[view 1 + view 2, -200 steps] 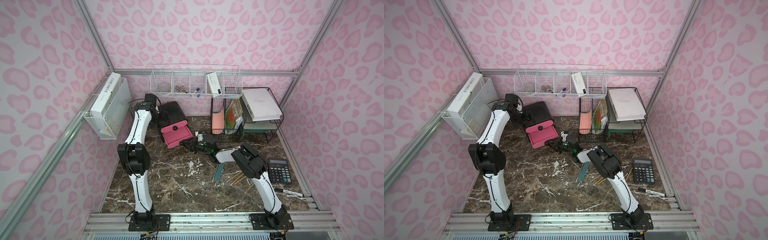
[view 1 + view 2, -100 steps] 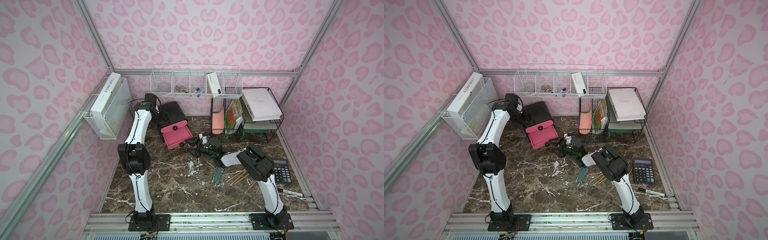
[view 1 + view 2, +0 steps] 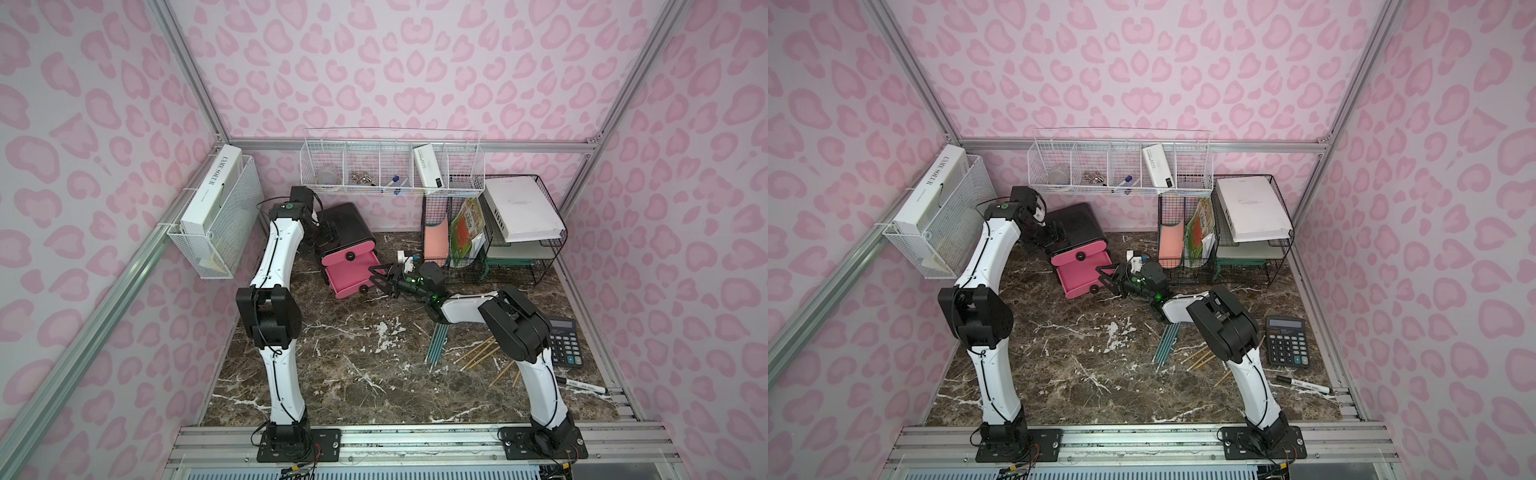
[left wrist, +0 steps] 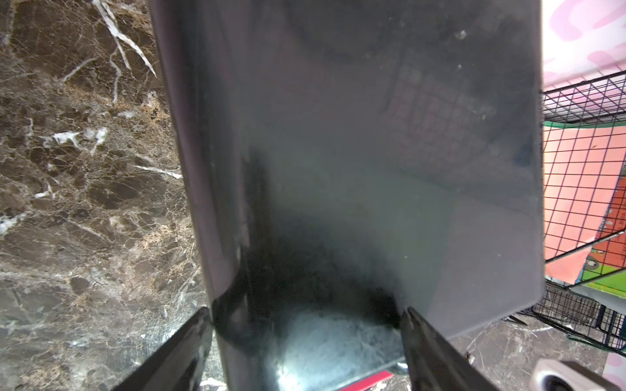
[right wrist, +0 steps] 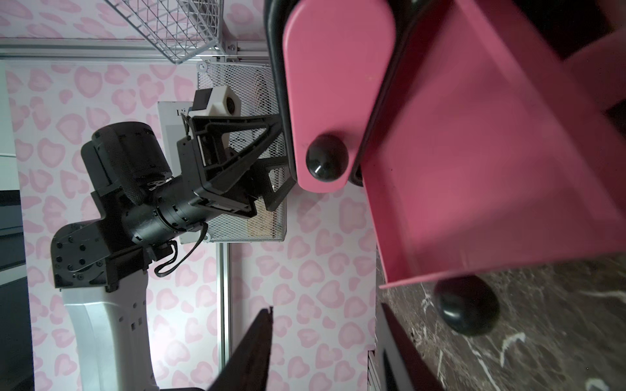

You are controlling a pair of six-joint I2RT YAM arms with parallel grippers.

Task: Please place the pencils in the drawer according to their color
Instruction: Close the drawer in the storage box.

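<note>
Back-left on the brown white-veined marble tabletop [image 3: 332, 374] sits the drawer cabinet [image 3: 353, 224]: black shell, pink fronts, one lower drawer [image 3: 351, 277] pulled out. The pencils lie loose on the marble by the right arm, well apart from the cabinet: a teal bunch [image 3: 436, 345] and wooden ones [image 3: 478, 355]. Walls [image 3: 415, 62] are pink with darker pink blotches, framed in aluminium. A white book [image 3: 216, 187] in the wire wall basket reads "L'AME SOEUR". Print on the marker [image 3: 582, 386] and calculator [image 3: 563, 343] is too small to read. The left gripper [image 4: 305, 309] rests its open fingers against the cabinet's black body. The right gripper [image 3: 375, 277] has its jaws apart and holds nothing, just beside the pulled-out drawer's knob [image 5: 467, 306].
</note>
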